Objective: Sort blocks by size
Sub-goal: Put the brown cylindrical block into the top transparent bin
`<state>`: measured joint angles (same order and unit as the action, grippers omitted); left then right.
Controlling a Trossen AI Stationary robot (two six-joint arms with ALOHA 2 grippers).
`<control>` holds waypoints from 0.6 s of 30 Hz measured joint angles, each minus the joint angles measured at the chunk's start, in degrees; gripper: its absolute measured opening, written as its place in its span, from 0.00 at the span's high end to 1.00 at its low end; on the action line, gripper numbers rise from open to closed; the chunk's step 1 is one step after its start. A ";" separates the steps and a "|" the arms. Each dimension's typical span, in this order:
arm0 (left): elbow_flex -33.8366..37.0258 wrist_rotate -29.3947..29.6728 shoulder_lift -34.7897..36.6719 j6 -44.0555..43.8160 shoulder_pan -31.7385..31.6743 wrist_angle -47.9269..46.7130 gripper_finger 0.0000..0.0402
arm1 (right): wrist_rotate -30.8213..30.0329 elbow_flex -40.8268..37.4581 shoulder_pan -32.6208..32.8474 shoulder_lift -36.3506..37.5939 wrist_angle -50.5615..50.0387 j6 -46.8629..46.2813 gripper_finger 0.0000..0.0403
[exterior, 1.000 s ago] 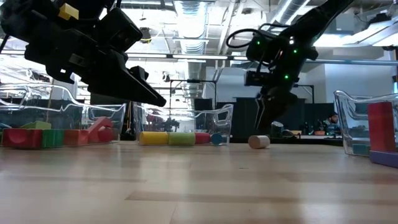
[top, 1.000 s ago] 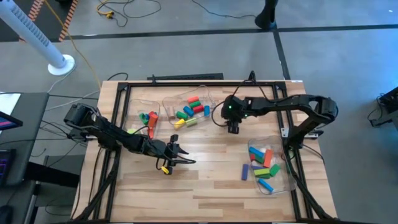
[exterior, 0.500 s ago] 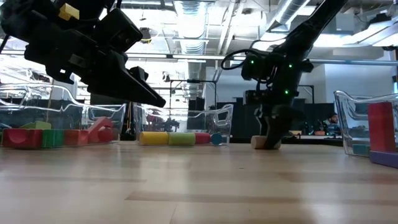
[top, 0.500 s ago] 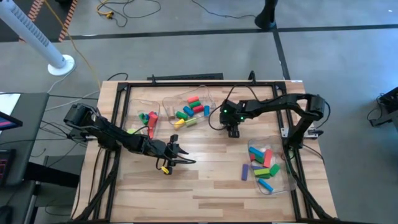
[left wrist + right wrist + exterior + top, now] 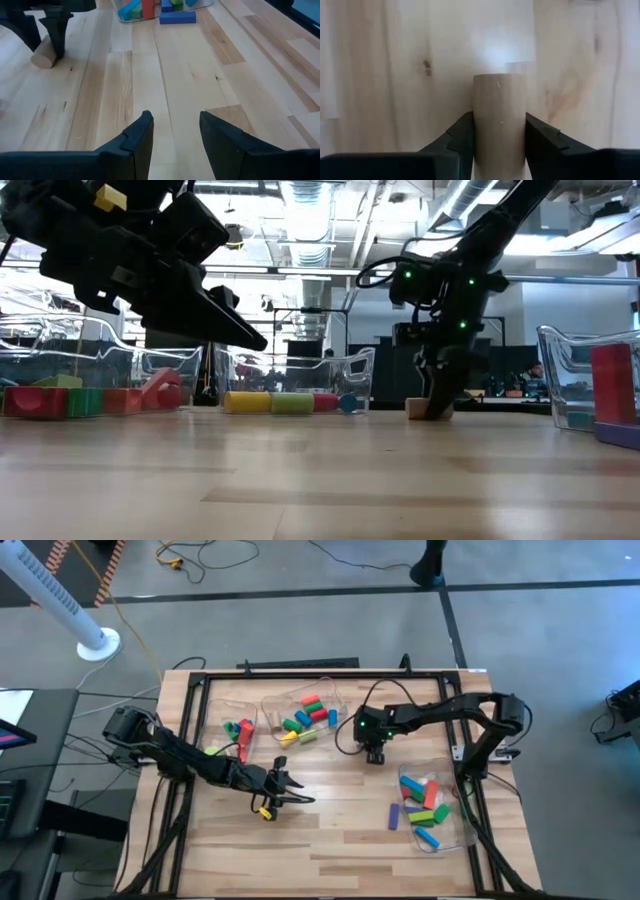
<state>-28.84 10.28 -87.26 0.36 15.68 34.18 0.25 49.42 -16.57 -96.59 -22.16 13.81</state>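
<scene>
A plain light wooden cylinder [image 5: 499, 115] lies on its side on the table, right of centre, and my right gripper [image 5: 375, 753] is shut on it. The low view shows this block [image 5: 415, 409] on the boards at the fingers' foot. My left gripper [image 5: 290, 790] hangs open over the bare boards left of centre, nothing between its fingers [image 5: 175, 130]. Coloured blocks fill three clear bins. My right gripper pinches the cylinder's two curved long sides [image 5: 479, 131] between its two fingers. The fingers come steeply from above and stand one on each side of the cylinder, whose far end reaches past their tips. The cylinder lies on the table.
One clear bin [image 5: 238, 730] with red and green blocks stands at the far left, a second [image 5: 305, 715] beside it, a third [image 5: 430, 802] at the right edge. A blue bar [image 5: 394, 816] lies on the table beside the third bin. The rest of the near half of the table is bare wood.
My right gripper has sunk from above the cylinder to the table and now stands about the cylinder, which has stayed in its place.
</scene>
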 joint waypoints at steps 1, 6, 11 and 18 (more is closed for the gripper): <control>0.00 0.00 0.00 0.02 0.00 0.10 0.61 | 0.02 -0.02 0.41 0.02 -0.08 -0.51 0.61; 0.00 0.44 0.00 1.55 0.00 1.27 0.61 | 0.10 0.09 3.72 0.06 0.26 -4.06 0.59; 0.00 0.65 0.00 7.58 0.00 5.33 0.61 | 3.57 2.64 8.90 0.06 1.47 -7.30 0.59; -0.21 5.27 0.00 17.80 -0.01 7.17 0.61 | 6.19 9.20 16.42 0.23 1.92 -10.67 0.59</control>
<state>-29.05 15.56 -87.26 18.16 15.67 41.34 6.44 58.62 -0.15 -96.36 -20.23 3.14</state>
